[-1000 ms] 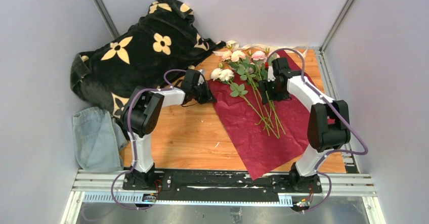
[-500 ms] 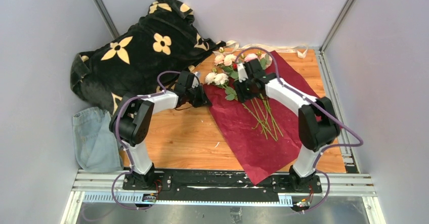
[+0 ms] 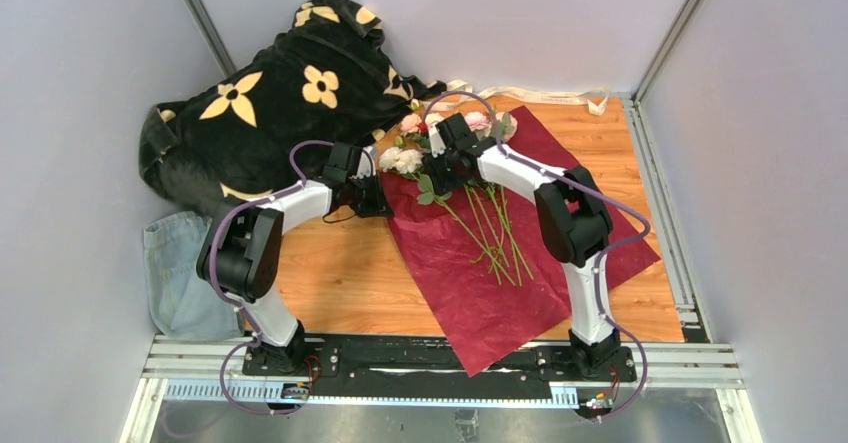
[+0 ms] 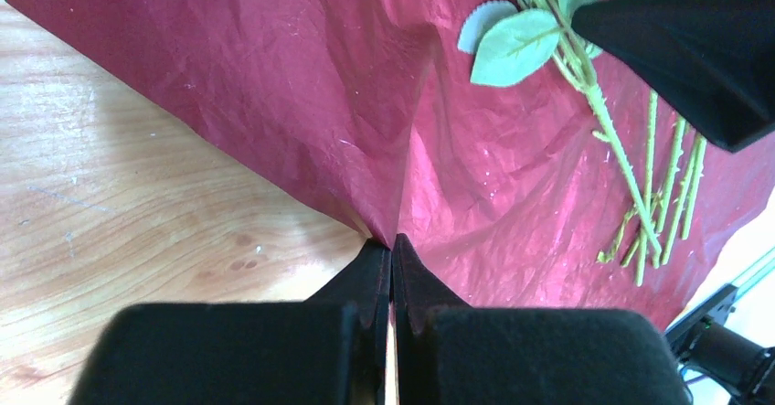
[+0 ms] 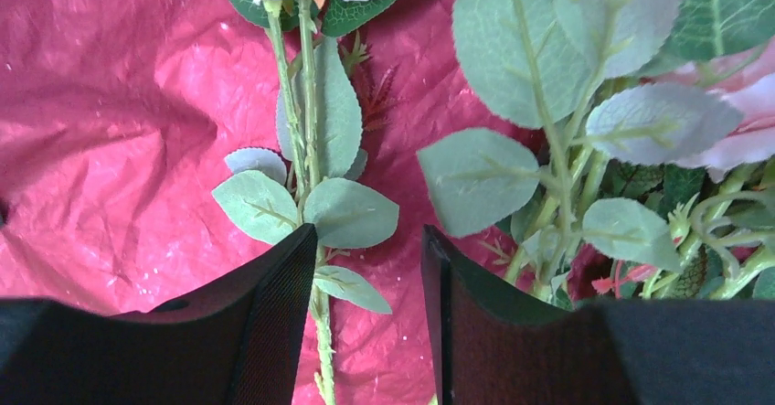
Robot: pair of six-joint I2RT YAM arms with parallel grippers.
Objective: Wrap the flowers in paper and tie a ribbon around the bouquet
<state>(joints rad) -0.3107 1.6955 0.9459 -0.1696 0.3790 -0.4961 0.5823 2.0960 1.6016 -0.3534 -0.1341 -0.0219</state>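
Wrapping, I'd say: left gripper (image 4: 391,246) pinches the paper (image 4: 274,85) at its left edge, right gripper (image 5: 366,240) hangs open astride the flowers (image 5: 352,213); next, fold paper over stems.

Pink and cream roses (image 3: 492,231) flat on crinkled maroon paper (image 3: 500,298); cream ribbon (image 3: 540,95) beyond

Black plush blanket (image 3: 270,103) with cream flower prints, heaped in the far-left corner and spilling onto the wooden tabletop (image 3: 350,273). Blue denim cloth (image 3: 185,273), crumpled, lies off the table's left edge, just beside the blanket's near end. Pale grey walls (image 3: 80,63) on three sides. Black mounting plate (image 3: 430,348) along the near edge, set on silver rails (image 3: 690,368).
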